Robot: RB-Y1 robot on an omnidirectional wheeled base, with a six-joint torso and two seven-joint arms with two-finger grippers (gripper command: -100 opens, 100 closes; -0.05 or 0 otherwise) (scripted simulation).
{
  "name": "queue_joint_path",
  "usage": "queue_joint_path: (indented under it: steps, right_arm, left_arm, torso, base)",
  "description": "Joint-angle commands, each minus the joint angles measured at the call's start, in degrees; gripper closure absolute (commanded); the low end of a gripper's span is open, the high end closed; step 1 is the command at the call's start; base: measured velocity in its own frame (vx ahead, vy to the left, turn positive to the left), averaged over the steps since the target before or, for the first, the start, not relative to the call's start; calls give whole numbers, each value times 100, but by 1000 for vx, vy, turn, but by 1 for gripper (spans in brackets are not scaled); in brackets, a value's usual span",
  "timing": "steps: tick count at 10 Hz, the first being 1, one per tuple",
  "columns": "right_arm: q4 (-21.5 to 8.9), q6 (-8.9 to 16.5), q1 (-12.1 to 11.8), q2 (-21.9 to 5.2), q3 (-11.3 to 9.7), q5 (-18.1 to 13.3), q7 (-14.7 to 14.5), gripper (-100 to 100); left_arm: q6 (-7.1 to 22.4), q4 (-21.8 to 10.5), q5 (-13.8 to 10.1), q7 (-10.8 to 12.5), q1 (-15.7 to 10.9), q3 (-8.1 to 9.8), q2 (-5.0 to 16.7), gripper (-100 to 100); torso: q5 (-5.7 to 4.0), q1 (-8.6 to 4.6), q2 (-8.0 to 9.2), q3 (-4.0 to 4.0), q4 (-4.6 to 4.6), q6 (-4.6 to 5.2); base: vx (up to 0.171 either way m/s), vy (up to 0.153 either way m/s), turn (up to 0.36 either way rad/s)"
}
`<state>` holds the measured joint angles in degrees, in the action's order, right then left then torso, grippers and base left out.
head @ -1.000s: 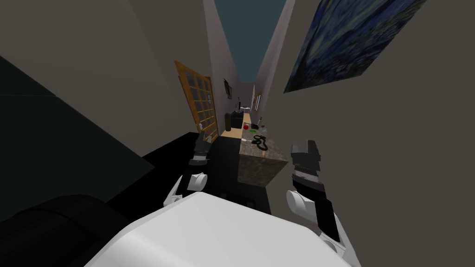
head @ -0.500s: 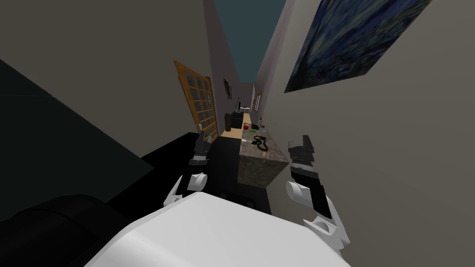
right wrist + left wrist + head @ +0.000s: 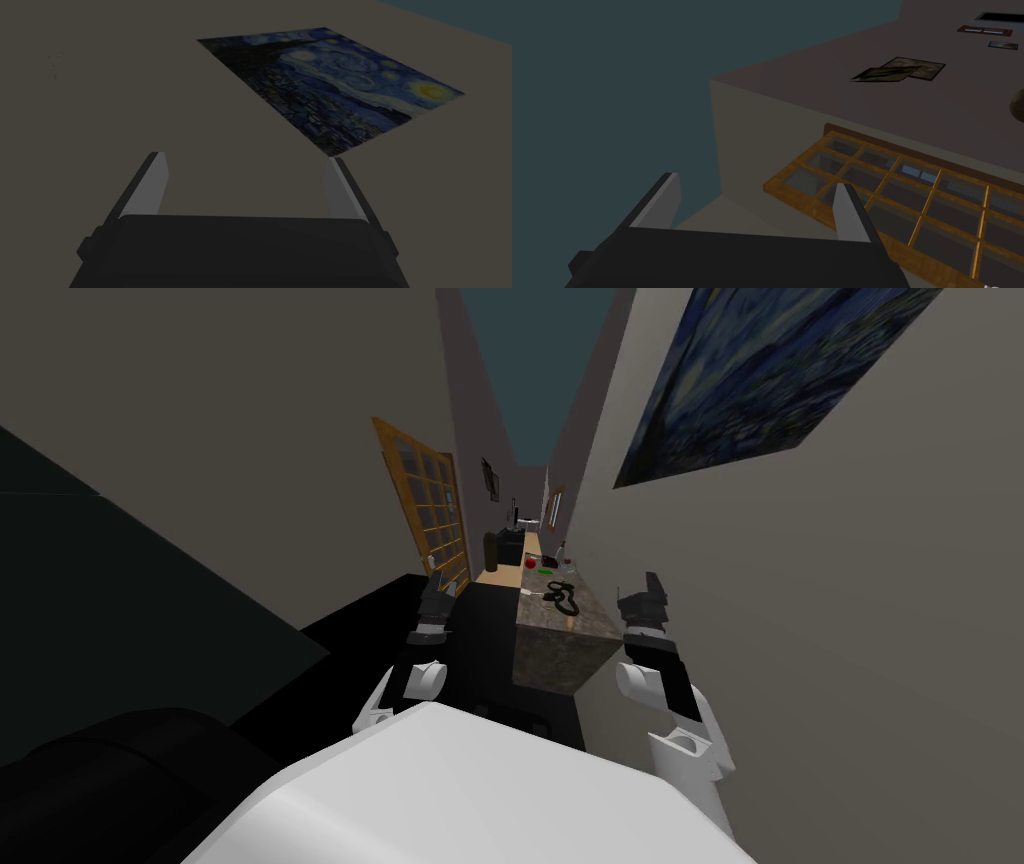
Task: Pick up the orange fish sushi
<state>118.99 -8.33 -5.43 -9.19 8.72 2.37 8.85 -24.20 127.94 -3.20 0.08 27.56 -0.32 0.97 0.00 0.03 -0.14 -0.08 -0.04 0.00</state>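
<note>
Ahead by the right wall, a counter (image 3: 556, 654) carries small things, among them a black cord (image 3: 562, 596) and a red ball (image 3: 530, 562) — the sushi is too small to pick out. Likely the approach step: next, drive closer. The left gripper (image 3: 757, 181) and right gripper (image 3: 245, 158) are spread, empty. A door (image 3: 430, 513) narrows the passage.

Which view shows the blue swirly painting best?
Right wrist view: the painting shows whole, all four corners in frame. Head view cuts it off at the top edge. Left wrist view faces a glazed wooden door instead.
</note>
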Motion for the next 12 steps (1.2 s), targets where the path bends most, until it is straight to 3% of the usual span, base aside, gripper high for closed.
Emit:
queue_joint_path:
  steps: [1, 2, 3, 6, 7, 8, 9, 10, 11, 12]
  right_arm:
    - [-52, 234, 231, -27, 47, -10, 139, -100]
    - [-262, 445, 435, -76, 130, -32, 384, -100]
    - [-262, 536, 558, -76, 130, -32, 392, -100]
    - [-733, 1068, 1106, -168, 286, -65, 887, -100]
    - [-733, 1183, 1228, -168, 286, -65, 936, -100]
    - [-980, 1344, 1396, -213, 356, -75, 1157, -100]
    - [-993, 1495, 1567, -213, 356, -75, 1227, -100]
    - [-993, 1525, 1567, -213, 356, -75, 1227, -100]
    - [-1268, 1746, 1820, -259, 421, -79, 1497, -100]
    - [-1268, 1877, 1905, -259, 421, -79, 1528, -100]
  left_arm:
    - [0, 0, 0, 0, 0, 0, 0, 0]
    - [0, 0, 0, 0, 0, 0, 0, 0]
    - [0, 0, 0, 0, 0, 0, 0, 0]
    - [0, 0, 0, 0, 0, 0, 0, 0]
    - [0, 0, 0, 0, 0, 0, 0, 0]
    - [0, 0, 0, 0, 0, 0, 0, 0]
    - [0, 0, 0, 0, 0, 0, 0, 0]
    - [0, 0, 0, 0, 0, 0, 0, 0]
    - [0, 0, 0, 0, 0, 0, 0, 0]
    - [0, 0, 0, 0, 0, 0, 0, 0]
  torso:
    - [0, 0, 0, 0, 0, 0]
    - [0, -1, 1, 1, 0, 0]
    - [0, -1, -1, 0, 0, 0]
    - [0, 1, 1, 0, 0, 0]
    - [0, 3, -1, -1, 0, 1]
    - [1, 3, 2, 1, 0, 1]
    - [1, 3, 0, 0, 0, 1]
    - [1, 3, 1, 0, 0, 0]
    - [0, 1, 6, 3, 1, 1]
    - [0, 0, 5, 2, 1, 1]
  base:
    - [27, 4, -5]
    - [31, 7, -13]
    - [27, 11, -6]
    - [30, 13, -12]
    - [24, 15, -10]
    - [28, 16, -20]
    - [28, 15, -8]
    - [15, 5, 3]
    - [21, 9, -18]
    - [24, 15, -13]
